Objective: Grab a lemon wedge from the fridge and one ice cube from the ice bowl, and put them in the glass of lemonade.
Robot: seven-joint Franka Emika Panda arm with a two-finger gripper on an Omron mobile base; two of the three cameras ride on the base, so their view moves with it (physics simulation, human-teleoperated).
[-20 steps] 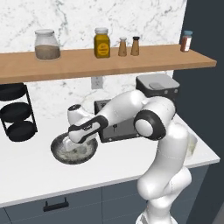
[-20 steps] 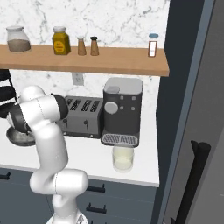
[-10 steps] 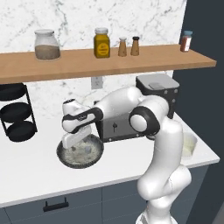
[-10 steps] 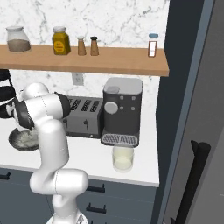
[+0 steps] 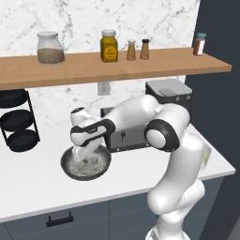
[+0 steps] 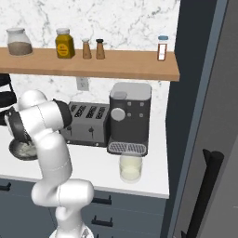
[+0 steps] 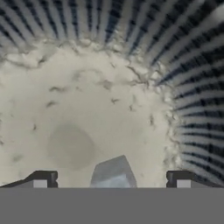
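The ice bowl (image 5: 69, 170), dark and speckled with a whitish grainy inside, sits on the white counter; it also appears as the ice bowl (image 6: 21, 151) behind my arm. My gripper (image 5: 87, 158) points down into it, open. In the hand view my gripper (image 7: 111, 180) straddles a pale grey ice cube (image 7: 113, 170), with a gap on both sides between the cube and the fingertips (image 7: 41, 179). The glass of lemonade (image 6: 130, 168) stands in front of the coffee machine. The fridge (image 6: 204, 116) rises at the right, door shut. The lemon wedge is out of view.
A toaster (image 6: 88, 123) and a coffee machine (image 6: 129, 116) stand just right of the bowl. A black three-tier rack (image 5: 16, 119) is at the back left. A wooden shelf (image 5: 117, 65) with jars and shakers hangs overhead. The counter's front edge runs close to the bowl.
The hand was already down in the bowl, rose out of it and is now lowering towards it again. The jaws have stayed wide apart.
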